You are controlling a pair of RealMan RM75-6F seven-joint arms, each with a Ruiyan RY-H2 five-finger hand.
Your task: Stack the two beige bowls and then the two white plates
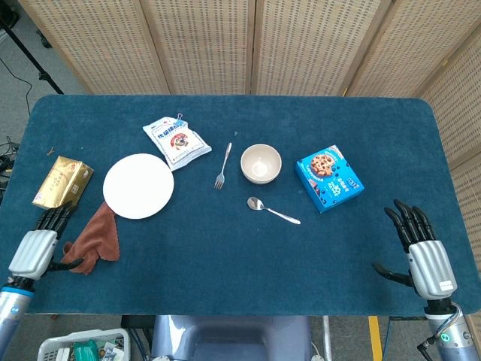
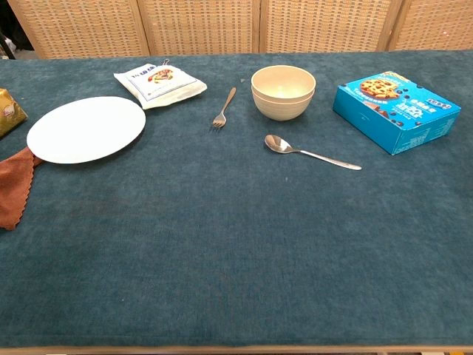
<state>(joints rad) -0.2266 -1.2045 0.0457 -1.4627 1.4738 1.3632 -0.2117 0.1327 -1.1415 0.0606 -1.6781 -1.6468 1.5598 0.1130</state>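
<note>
Blue table [image 1: 225, 256]: beige bowls [image 2: 283, 92] stacked, white plates [image 1: 138, 186] stacked; both robot hands empty, fingers spread

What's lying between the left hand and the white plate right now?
The brown cloth lies on the table between the left hand and the white plate, its upper corner at the plate's rim. Nothing else stands in the way.
</note>
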